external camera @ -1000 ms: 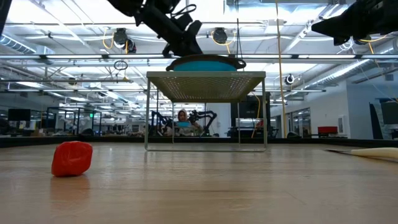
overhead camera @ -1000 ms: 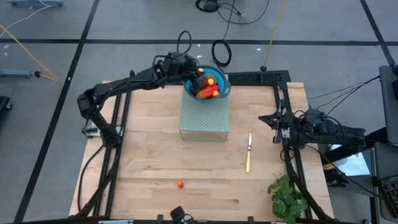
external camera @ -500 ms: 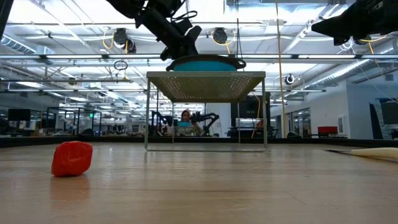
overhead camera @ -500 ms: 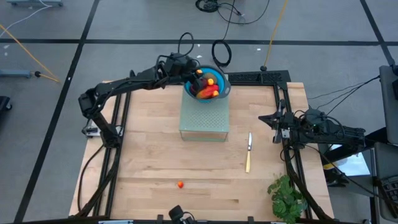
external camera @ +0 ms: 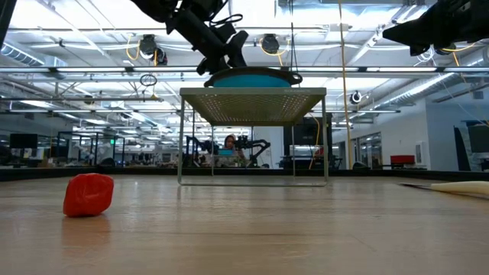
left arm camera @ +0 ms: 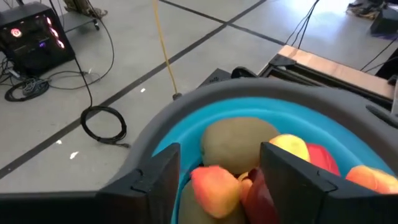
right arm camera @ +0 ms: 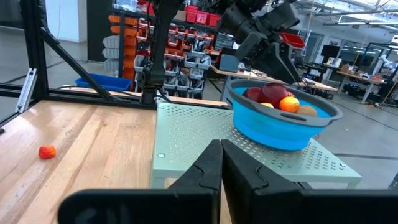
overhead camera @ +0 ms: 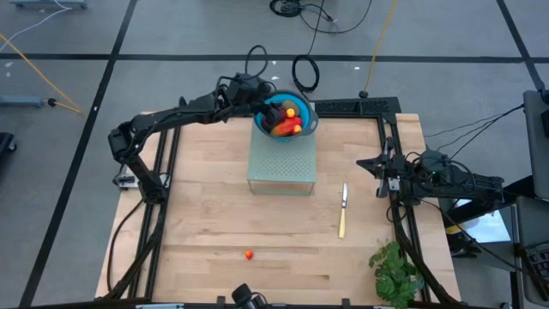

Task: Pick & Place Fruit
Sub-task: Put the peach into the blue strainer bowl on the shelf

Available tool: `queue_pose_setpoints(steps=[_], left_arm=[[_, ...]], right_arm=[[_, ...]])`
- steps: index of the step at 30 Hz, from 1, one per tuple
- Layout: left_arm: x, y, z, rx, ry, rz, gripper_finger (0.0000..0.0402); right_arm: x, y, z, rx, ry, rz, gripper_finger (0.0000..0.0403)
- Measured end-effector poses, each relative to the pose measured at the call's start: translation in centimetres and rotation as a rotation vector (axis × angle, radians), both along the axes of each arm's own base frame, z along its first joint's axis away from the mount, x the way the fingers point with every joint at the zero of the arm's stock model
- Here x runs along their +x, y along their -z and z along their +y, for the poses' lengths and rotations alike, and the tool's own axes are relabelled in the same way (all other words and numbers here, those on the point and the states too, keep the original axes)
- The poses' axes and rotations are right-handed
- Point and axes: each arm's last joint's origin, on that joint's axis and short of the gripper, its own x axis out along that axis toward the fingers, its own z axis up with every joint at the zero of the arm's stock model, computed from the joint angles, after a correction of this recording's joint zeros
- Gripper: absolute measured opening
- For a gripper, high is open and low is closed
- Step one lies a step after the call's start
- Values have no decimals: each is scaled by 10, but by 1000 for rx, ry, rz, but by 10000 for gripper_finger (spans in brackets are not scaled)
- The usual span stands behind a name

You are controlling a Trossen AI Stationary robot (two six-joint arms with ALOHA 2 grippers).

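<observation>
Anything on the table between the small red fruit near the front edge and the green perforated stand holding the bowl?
No. In the high view, only bare wood lies between the small red fruit and the stand; the knife lies off to the side.

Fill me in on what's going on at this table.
The robot is collecting fruit into a blue bowl that stands on a pale perforated stand at the back of the table. The left gripper hangs over the bowl's rim, jaws apart and empty, above the fruit piled inside. One small red piece lies alone near the table's front edge. The right gripper waits at the right side, jaws shut. A knife and a leafy bunch lie untouched.
</observation>
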Motion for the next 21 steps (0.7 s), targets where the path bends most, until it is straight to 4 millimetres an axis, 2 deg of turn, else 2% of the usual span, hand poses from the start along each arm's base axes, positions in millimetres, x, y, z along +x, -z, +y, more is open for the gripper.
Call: queue_pose_setpoints(steps=[3,9,16,21], left_arm=[[-2,-5,-1,10,0,-13,231],[-14,-29,-13,31,6,-80,234],[-27,-56,-49,-28,45,-161,234],[-30,-64,-78,-106,90,-179,234]], right_arm=[[0,0,0,0,-2,0,0],[0,0,0,0,-3,0,0],[0,0,0,0,-3,0,0],[0,0,0,0,-4,0,0]])
